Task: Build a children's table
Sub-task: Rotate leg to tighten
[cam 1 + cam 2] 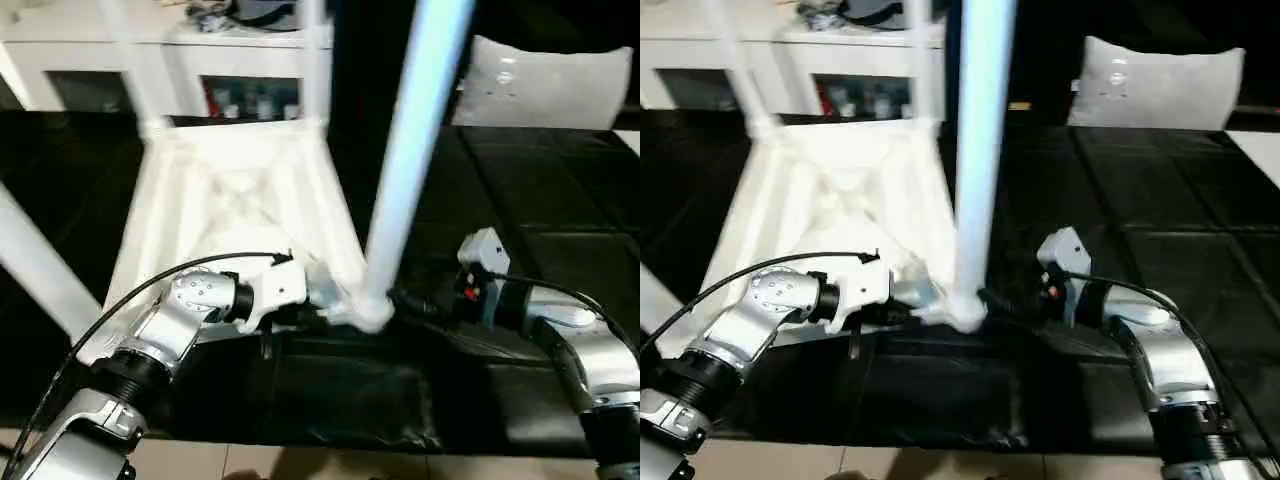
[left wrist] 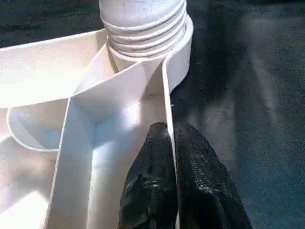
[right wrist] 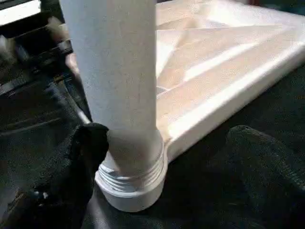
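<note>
Tabletop: white plastic rectangular tabletop (image 1: 235, 200) with a ribbed underside, lying upside down on the black-covered work surface (image 1: 540, 200), straight ahead of both my hands.
Near leg: long white tapered tube leg (image 1: 410, 160) standing upright in the round corner socket (image 3: 133, 188) between my two hands; its thread rings show above the socket lip, so I judge it not fully screwed home.
Other legs: more white tube legs (image 1: 135, 70) rise from the far corners, well beyond my reach here.
Left hand: my left gripper (image 2: 172, 157) is pinched narrow on the tabletop's thin outer rim wall (image 2: 167, 86), just short of the socket, steadying the piece.
Right hand: my right gripper (image 3: 162, 157) stands wide, one finger (image 3: 86, 148) beside the leg's base, the other well apart; it holds nothing.
Handling: looks light, hollow and stiff; smooth plastic, likely slippery under a twist; the ribs are thin and may flex.
Where to hold: I would grasp the leg low, just above the thread, and keep the rim clamped near the socket.
</note>
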You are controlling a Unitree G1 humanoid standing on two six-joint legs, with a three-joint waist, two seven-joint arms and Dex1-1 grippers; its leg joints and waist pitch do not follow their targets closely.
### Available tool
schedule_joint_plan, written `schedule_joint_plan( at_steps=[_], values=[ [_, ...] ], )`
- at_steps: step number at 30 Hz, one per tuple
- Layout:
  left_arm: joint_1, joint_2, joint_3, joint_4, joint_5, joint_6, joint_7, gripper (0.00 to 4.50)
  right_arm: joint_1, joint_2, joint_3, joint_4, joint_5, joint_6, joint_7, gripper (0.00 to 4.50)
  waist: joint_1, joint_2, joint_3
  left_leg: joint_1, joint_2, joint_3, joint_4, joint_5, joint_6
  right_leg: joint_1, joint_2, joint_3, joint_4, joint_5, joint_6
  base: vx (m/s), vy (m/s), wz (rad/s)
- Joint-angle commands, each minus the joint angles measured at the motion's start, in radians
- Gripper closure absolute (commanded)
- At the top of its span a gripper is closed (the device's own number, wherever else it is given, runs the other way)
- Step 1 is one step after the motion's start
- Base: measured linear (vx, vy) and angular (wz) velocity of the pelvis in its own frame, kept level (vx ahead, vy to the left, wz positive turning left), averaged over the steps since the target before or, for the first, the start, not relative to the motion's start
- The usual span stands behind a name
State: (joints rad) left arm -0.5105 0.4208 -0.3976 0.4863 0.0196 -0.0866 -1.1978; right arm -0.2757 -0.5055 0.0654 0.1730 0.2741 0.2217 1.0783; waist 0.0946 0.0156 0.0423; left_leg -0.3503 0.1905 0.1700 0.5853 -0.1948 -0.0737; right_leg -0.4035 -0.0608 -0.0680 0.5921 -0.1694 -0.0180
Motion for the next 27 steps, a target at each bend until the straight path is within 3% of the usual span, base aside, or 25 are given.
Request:
schedule_joint_plan(
  at_steps=[1, 2, 3, 4, 5, 7, 11, 12, 20, 27],
  values=[
    [0.005, 0.003, -0.061, -0.009, 0.005, -0.04, -0.086, 4.5, 0.0, -0.027, 0.02, -0.032, 0.034, 0.032, 0.062, 0.07, 0.0, -0.011, -0.056, 0.001, 0.038, -0.005, -0.065, -0.19, 0.065, 0.053, -0.076, 0.048, -0.074, -0.297, -0.171, 0.0, 0.0, 0.0],
    [0.005, 0.005, -0.064, -0.011, 0.004, -0.043, -0.092, 4.5, 0.001, -0.03, 0.023, -0.035, 0.038, 0.036, 0.072, 0.35, 0.003, -0.01, -0.056, -0.001, 0.04, -0.005, -0.065, -0.185, 0.068, 0.053, -0.077, 0.048, -0.073, -0.288, -0.174, 0.0, 0.0, 0.0],
    [0.007, 0.014, -0.072, -0.013, 0.003, -0.055, -0.118, 4.5, 0.0, -0.037, 0.032, -0.039, 0.056, 0.049, 0.108, 0.35, 0.005, -0.01, -0.056, -0.001, 0.04, -0.005, -0.065, -0.186, 0.07, 0.053, -0.077, 0.047, -0.073, -0.291, -0.175, 0.0, 0.0, 0.0],
    [0.006, 0.017, -0.075, -0.013, 0.004, -0.06, -0.128, 4.5, -0.002, -0.039, 0.036, -0.037, 0.063, 0.054, 0.13, 0.35, 0.005, -0.019, -0.055, -0.002, 0.04, -0.003, -0.064, -0.188, 0.072, 0.053, -0.078, 0.047, -0.075, -0.299, -0.173, 0.0, 0.0, 0.0],
    [0.006, 0.017, -0.075, -0.013, 0.004, -0.06, -0.128, 4.5, -0.002, -0.039, 0.036, -0.037, 0.063, 0.054, 0.13, 0.43, 0.009, -0.014, -0.056, -0.001, 0.041, -0.004, -0.064, -0.188, 0.069, 0.052, -0.08, 0.047, -0.074, -0.317, -0.17, 0.0, 0.0, 0.0],
    [0.004, 0.019, -0.078, -0.012, 0.007, -0.064, -0.133, 4.5, -0.005, -0.041, 0.044, -0.035, 0.067, 0.062, 0.154, 0.72, 0.012, -0.014, -0.054, 0.0, 0.042, -0.005, -0.065, -0.192, 0.064, 0.05, -0.08, 0.047, -0.076, -0.333, -0.165, 0.0, 0.0, 0.0],
    [0.002, 0.02, -0.076, -0.01, 0.011, -0.072, -0.146, 4.5, -0.017, -0.035, 0.071, -0.029, 0.079, 0.081, 0.194, 0.85, 0.016, -0.016, -0.054, 0.001, 0.041, -0.005, -0.066, -0.198, 0.057, 0.05, -0.08, 0.047, -0.077, -0.357, -0.156, 0.0, 0.0, 0.0],
    [0.002, 0.021, -0.077, -0.011, 0.011, -0.074, -0.15, 4.5, -0.024, -0.032, 0.08, -0.023, 0.086, 0.092, 0.208, 1.13, 0.016, -0.015, -0.054, 0.002, 0.041, -0.005, -0.066, -0.2, 0.054, 0.049, -0.08, 0.047, -0.078, -0.361, -0.154, 0.0, 0.0, 0.0],
    [0.006, 0.022, -0.08, -0.007, 0.014, -0.084, -0.162, 4.5, -0.047, -0.024, 0.099, 0.001, 0.092, 0.113, 0.237, 1.67, 0.017, -0.017, -0.057, 0.0, 0.041, -0.004, -0.064, -0.175, 0.053, 0.051, -0.08, 0.047, -0.072, -0.315, -0.165, 0.0, 0.0, 0.0],
    [0.011, 0.025, -0.079, -0.008, 0.014, -0.083, -0.162, 4.5, -0.059, -0.009, 0.108, 0.019, 0.091, 0.118, 0.234, 2.4, 0.018, -0.019, -0.056, -0.001, 0.041, -0.004, -0.064, -0.169, 0.053, 0.051, -0.08, 0.047, -0.072, -0.324, -0.16, 0.0, 0.0, 0.0]
  ],
)
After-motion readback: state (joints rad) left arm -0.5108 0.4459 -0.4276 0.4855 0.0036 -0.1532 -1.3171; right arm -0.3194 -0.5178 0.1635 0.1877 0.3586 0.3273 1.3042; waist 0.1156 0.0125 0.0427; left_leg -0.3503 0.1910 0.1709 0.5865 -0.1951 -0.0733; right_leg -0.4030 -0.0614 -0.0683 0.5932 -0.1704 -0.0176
